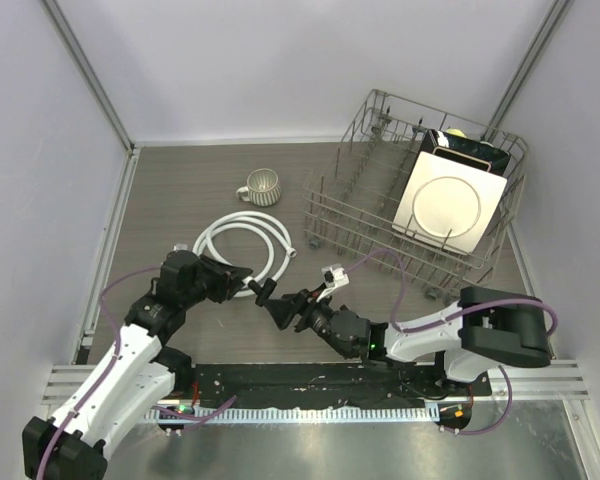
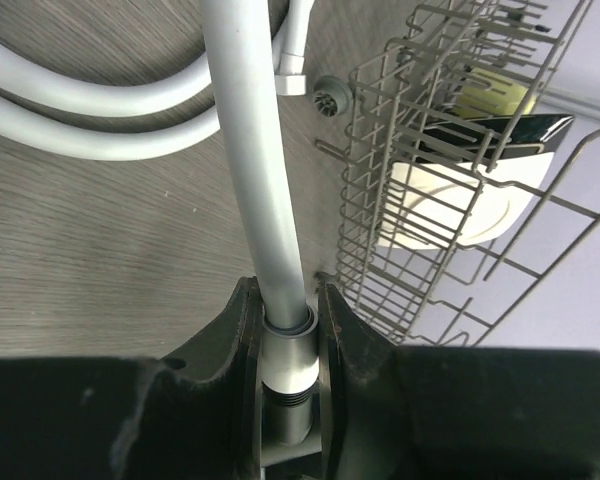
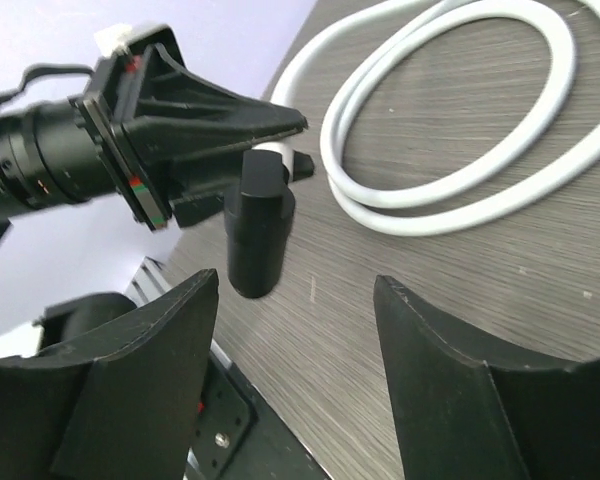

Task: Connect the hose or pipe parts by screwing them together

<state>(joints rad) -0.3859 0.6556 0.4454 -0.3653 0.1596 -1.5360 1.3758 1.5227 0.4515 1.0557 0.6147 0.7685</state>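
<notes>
- Left arm (image 1: 120,365): comes up from its base, elbow bent, wrist turned toward the right arm.
- Left gripper (image 1: 248,285): jaws nearly closed, clamped on the hose end (image 2: 287,370), one finger touching each side.
- Right arm (image 1: 430,335): stretched left from its base, forearm low and near level, wrist aimed up-left.
- Right gripper (image 1: 283,310): jaws spread wide, nothing between the fingers (image 3: 160,340).
- Grippers point at each other, tips near but apart.
</notes>
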